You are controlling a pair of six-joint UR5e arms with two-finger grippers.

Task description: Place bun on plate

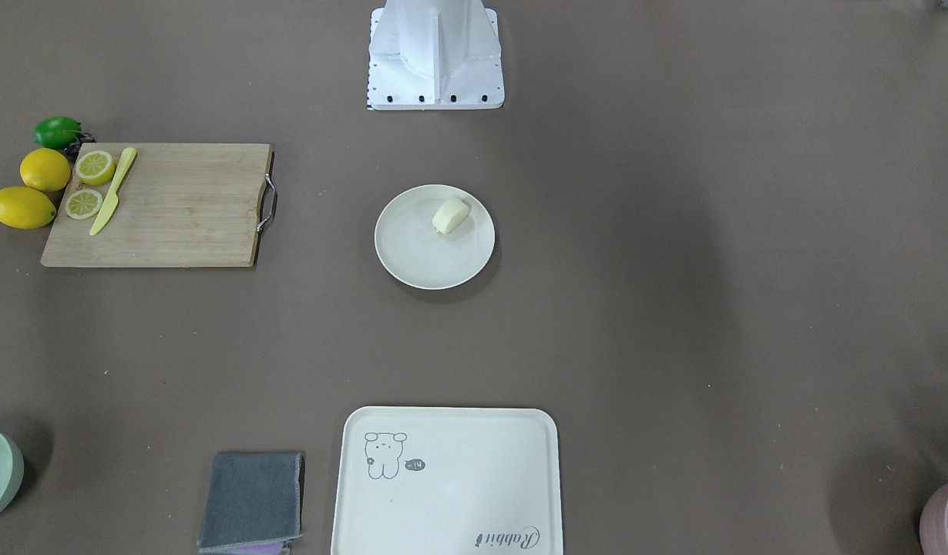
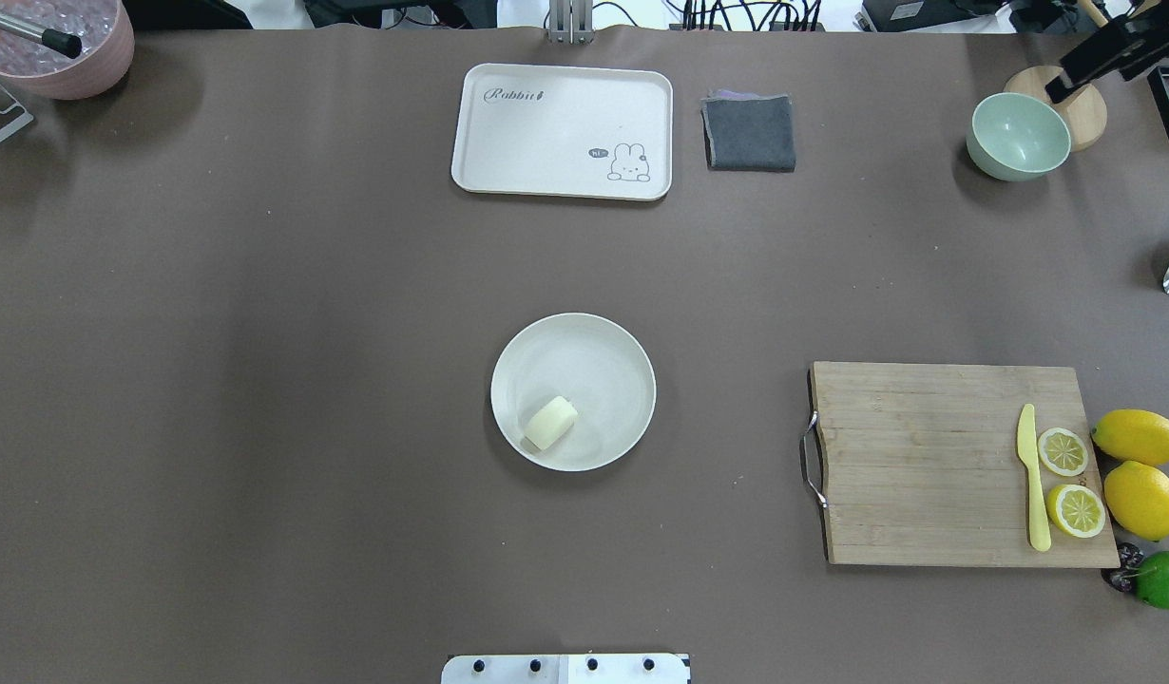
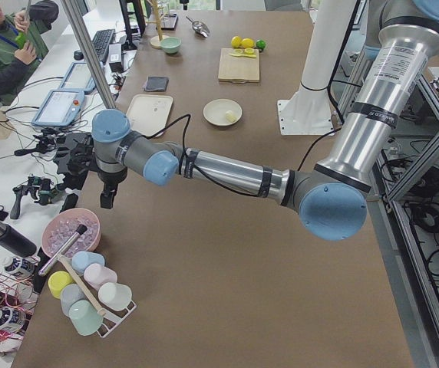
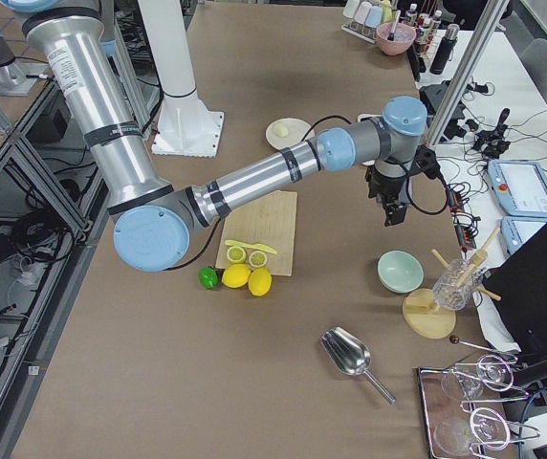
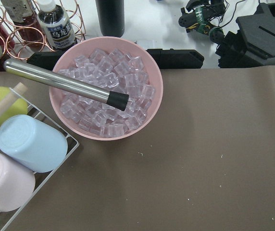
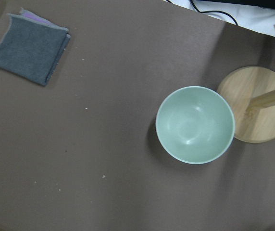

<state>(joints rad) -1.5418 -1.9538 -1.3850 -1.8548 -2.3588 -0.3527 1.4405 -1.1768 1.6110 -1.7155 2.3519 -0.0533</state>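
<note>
Q. Brown worktop (image 2: 261, 332): where does the bun lie?

A. The bun (image 2: 550, 423) rests inside the plate (image 2: 603, 361), on the part nearest the robot's base and toward the robot's left, just short of the rim. The plate stands at mid-worktop, well apart from the tray (image 2: 546, 142) and the cutting board (image 2: 927, 465), which carries two lemon halves (image 2: 1063, 451) and a yellow knife (image 2: 1031, 475).

Q. And the pincers?

A. The left pincer (image 3: 107, 202) hangs near the pink bowl of ice (image 3: 70, 230). The right pincer (image 4: 389, 217) hangs near the green bowl (image 4: 400, 271). Both are well apart from the plate. Their jaws stand wide open.
</note>
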